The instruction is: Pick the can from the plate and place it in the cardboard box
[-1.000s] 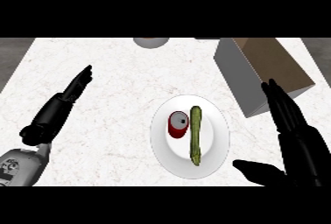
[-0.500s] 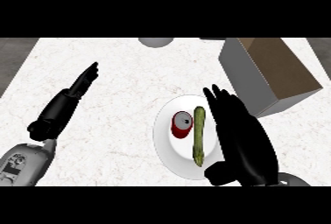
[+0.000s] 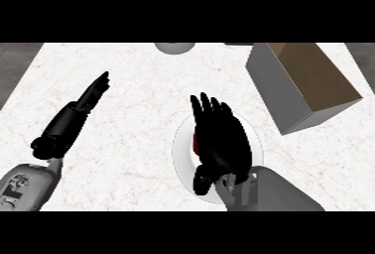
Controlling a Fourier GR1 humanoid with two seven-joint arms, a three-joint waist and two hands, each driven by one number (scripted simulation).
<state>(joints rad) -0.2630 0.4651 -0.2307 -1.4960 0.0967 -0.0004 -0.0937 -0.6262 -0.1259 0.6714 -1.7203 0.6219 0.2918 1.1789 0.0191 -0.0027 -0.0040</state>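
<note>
Fingers straight and spread, the right hand (image 3: pixel 219 136) lies flat over the white plate (image 3: pixel 180 149) near the middle of the pale marbled tabletop (image 3: pixel 139 124), holding nothing that can be seen. It covers most of the plate; only a sliver of the red can (image 3: pixel 195 144) shows at the hand's left edge, still on the plate. The grey right forearm (image 3: pixel 275 191) comes in from the lower edge. The cardboard box (image 3: pixel 307 82) stands up and to the right of the plate, well apart from the hand, with its brown opening facing up. The left hand (image 3: pixel 73 119) rests open at the left of the tabletop, fingers straight and pointing up and to the right, empty. A round grey object (image 3: pixel 174 47) sits at the tabletop's far edge
</note>
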